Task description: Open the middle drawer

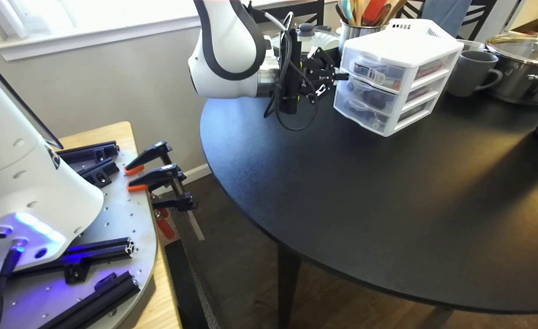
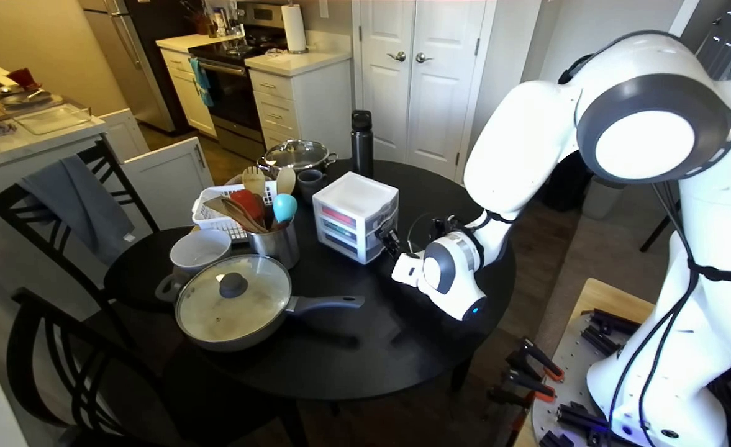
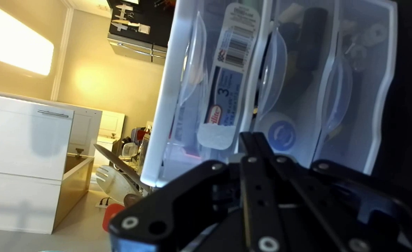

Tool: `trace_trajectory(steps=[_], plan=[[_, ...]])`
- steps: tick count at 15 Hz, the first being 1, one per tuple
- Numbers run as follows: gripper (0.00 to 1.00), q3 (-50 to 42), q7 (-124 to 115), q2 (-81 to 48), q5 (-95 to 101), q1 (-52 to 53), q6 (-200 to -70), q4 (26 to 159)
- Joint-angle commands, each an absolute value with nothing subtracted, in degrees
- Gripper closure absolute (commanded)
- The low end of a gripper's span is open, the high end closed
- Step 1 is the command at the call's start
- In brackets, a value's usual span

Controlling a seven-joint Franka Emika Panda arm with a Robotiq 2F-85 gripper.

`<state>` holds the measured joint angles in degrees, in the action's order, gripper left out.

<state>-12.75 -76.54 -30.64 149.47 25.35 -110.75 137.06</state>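
one barcoded package [image 3: 231, 75] sits in the top drawer [image 3: 199, 57], dark items [image 3: 312, 38] in the middle drawer [image 3: 277, 75] just beyond the pressed-together fingers [image 3: 248, 146], pale pieces [image 3: 376, 35] in the bottom drawer [image 3: 365, 98].

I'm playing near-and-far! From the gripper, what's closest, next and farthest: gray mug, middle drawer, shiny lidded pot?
In an exterior view, from the gripper:
1. Middle drawer, just ahead.
2. Gray mug, farther right.
3. Shiny lidded pot, beyond the mug.
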Motion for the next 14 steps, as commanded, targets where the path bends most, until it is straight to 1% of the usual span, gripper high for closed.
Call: trace_trajectory(steps=[1, 2, 3, 4, 5, 9, 10, 11, 12, 14], plan=[[0.96, -17.6, -79.4, -32.2, 149.5, 30.0, -109.0, 137.7], [0.95, -18.7, -79.9, -32.6, 149.5, 31.0, -109.0, 137.7], [0.70, -19.5, -80.1, -32.9, 149.5, 31.5, -109.2, 137.6], [0.69, -20.4, -80.4, -33.3, 149.5, 32.4, -109.2, 137.6], [0.66, -21.3, -80.9, -33.7, 149.5, 33.0, -109.3, 137.6], [0.43, -24.1, -82.3, -35.1, 149.5, 34.5, -109.4, 137.5], [0.72, -24.6, -82.6, -35.5, 149.5, 34.5, -109.5, 137.5], [0.82, -25.2, -83.1, -35.9, 149.5, 34.8, -109.5, 137.3], [0.83, -25.7, -83.5, -36.2, 149.5, 34.9, -109.4, 137.3], [0.95, -26.3, -84.2, -36.7, 149.5, 35.1, -109.2, 137.2]])
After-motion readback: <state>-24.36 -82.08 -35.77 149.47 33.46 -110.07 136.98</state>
